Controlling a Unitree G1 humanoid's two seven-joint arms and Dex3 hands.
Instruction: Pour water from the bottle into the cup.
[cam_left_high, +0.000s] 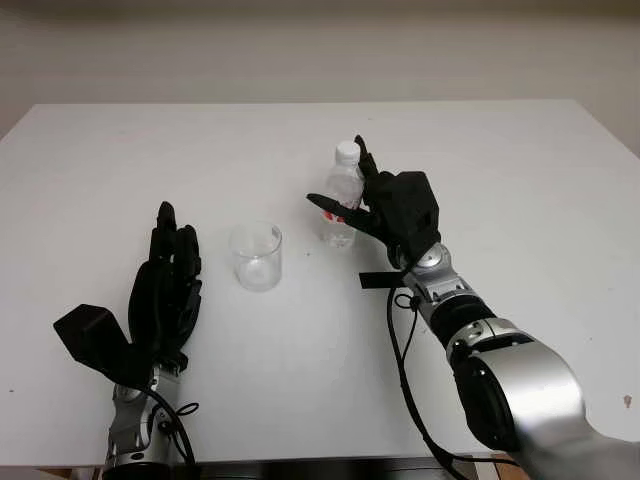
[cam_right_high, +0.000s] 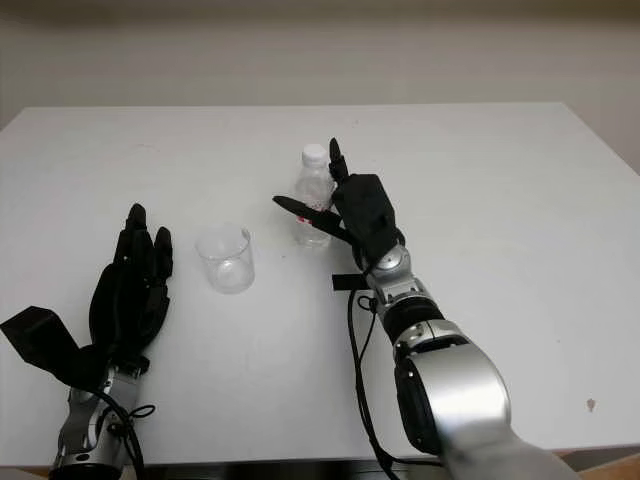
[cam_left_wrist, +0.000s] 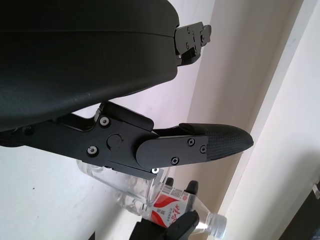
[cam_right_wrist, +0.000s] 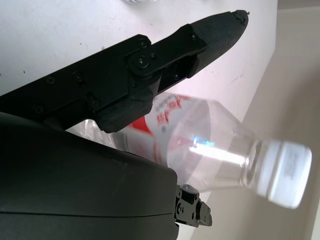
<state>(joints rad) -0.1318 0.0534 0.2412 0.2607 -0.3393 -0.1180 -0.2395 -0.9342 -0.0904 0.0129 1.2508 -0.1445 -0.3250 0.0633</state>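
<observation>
White and bare-walled behind, the surface (cam_left_high: 520, 180) carries a clear bottle (cam_left_high: 342, 200) with a white cap, standing upright near its middle. The right hand (cam_left_high: 385, 210) is at the bottle's side, its fingers (cam_left_high: 335, 205) reaching around the red label, though I cannot tell if they are clamped on it. Just beside the bottle, toward the left edge, stands an empty clear cup (cam_left_high: 257, 256). The left hand (cam_left_high: 165, 290) is open near the front left corner.

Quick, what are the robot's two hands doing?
Left hand: open, left of the cup.
Right hand: open, fingers around the bottle.
</observation>
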